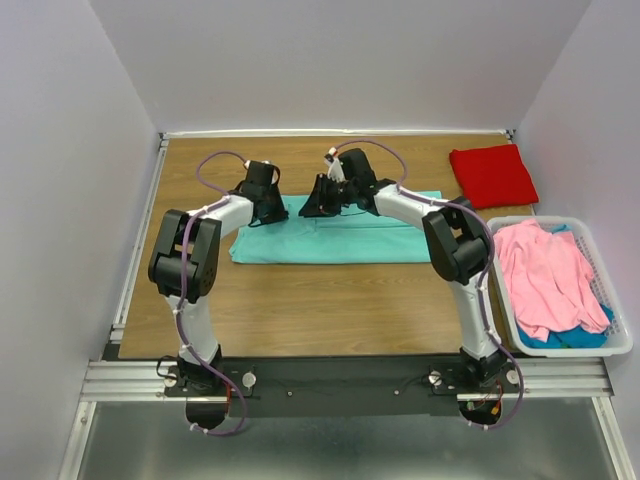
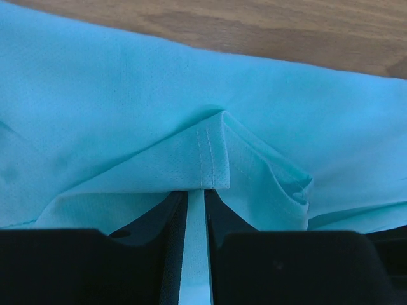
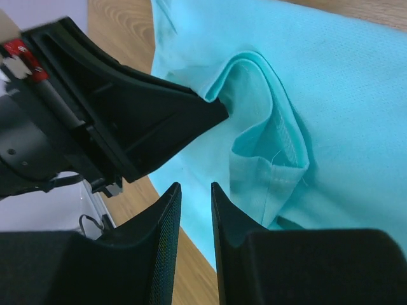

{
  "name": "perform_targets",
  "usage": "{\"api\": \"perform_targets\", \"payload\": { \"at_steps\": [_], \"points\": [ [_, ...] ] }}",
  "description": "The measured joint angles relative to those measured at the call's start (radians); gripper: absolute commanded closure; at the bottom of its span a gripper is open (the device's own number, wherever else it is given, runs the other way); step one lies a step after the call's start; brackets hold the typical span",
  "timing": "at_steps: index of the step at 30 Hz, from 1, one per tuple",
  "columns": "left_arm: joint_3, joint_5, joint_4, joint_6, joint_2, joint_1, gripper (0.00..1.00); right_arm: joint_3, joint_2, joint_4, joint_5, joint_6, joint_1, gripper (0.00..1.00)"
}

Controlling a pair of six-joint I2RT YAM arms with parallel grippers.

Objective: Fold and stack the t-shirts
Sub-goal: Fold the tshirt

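An aqua-teal t-shirt (image 1: pixel 335 240) lies folded into a long strip across the middle of the table. At its upper left edge my left gripper (image 1: pixel 268 208) is shut on a raised hem corner (image 2: pixel 213 159), and cloth fills the narrow slot between its fingers (image 2: pixel 195 194). My right gripper (image 1: pixel 318 205) hovers just beside it over the same edge. Its jaws (image 3: pixel 194 187) stand a little apart with nothing between them, and the pinched fold (image 3: pixel 267 136) is just ahead of them. A bright red t-shirt (image 1: pixel 492 175) lies folded at the back right.
A white plastic basket (image 1: pixel 612 345) stands at the right edge of the table, holding a crumpled pink t-shirt (image 1: pixel 540 270) over a blue-teal one (image 1: pixel 580 335). Bare wooden table (image 1: pixel 330 300) lies in front of the aqua shirt. Walls close in the table on three sides.
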Motion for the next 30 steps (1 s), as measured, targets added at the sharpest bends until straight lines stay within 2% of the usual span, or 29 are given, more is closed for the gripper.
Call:
{"api": "perform_targets", "payload": {
  "at_steps": [10,22,26,30],
  "points": [
    [0.056,-0.006,0.001,-0.001,0.058,0.032,0.79,0.030,0.093,0.005,-0.004,0.007,-0.003,0.67],
    [0.067,-0.005,0.005,-0.006,0.069,0.070,0.78,-0.090,0.068,0.088,0.043,0.058,-0.050,0.64],
    [0.067,-0.005,0.006,-0.012,0.068,0.086,0.70,-0.108,0.036,0.078,0.064,0.015,-0.056,0.61],
    [0.053,-0.014,-0.002,-0.020,0.029,0.090,0.52,-0.119,-0.007,0.038,0.082,-0.060,-0.057,0.59]
  ]
}}
